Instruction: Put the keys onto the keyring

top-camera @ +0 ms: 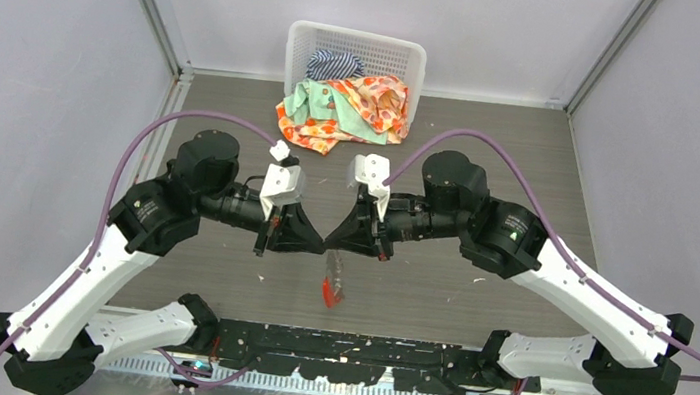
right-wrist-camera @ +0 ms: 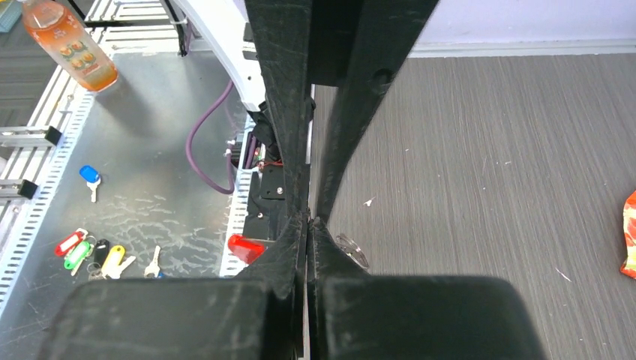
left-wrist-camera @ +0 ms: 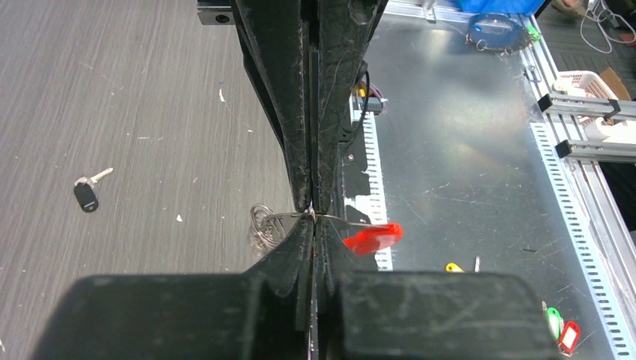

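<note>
The keyring (left-wrist-camera: pixel 330 218) is a thin grey ring in the middle of the left wrist view, pinched at the tips of the left gripper (left-wrist-camera: pixel 311 214). Its bunch of little silver pieces (left-wrist-camera: pixel 264 225) hangs to the left. Its long red tag (left-wrist-camera: pixel 373 238) sticks out to the right. The black-headed key (left-wrist-camera: pixel 86 196) lies flat on the worktop (left-wrist-camera: pixel 112 90) at the far left, with its silver blade pointing up and right.
</note>
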Tool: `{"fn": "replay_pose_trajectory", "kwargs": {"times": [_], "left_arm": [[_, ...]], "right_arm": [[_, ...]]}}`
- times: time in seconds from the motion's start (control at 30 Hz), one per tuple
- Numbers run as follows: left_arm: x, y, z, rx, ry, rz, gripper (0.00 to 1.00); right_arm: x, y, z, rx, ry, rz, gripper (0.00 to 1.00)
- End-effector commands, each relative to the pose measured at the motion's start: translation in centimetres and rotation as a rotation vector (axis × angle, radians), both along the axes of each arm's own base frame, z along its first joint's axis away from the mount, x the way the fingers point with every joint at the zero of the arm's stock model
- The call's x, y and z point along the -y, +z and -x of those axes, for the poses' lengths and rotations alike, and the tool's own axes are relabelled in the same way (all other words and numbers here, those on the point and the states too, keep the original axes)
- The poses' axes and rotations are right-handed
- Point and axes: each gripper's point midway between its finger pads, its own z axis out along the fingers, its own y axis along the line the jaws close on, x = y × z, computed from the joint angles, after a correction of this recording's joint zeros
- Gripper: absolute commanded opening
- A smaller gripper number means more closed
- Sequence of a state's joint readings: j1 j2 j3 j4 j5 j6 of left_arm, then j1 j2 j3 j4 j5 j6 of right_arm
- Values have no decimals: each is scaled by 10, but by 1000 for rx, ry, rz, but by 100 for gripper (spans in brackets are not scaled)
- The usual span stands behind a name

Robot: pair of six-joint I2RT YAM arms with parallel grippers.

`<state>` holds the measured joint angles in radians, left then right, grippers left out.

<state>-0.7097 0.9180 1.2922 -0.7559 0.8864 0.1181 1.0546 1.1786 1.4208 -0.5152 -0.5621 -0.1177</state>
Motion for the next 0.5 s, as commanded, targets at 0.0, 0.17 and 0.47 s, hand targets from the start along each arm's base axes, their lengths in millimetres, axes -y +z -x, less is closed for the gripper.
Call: {"fn": "replay_pose_trajectory", "kwargs": {"times": [0.0, 0.17, 0.47], "left_arm": [[-1, 17, 7, 41, -24, 62, 22], [-6, 7, 6, 52, 2, 46, 29], [2, 20, 9, 3, -22, 103, 28]], "right_arm": [[10, 35, 6, 58, -15, -140, 1], [14, 46, 10, 48, -25, -223, 1], [11, 49, 12, 12, -23, -266, 1]]}}
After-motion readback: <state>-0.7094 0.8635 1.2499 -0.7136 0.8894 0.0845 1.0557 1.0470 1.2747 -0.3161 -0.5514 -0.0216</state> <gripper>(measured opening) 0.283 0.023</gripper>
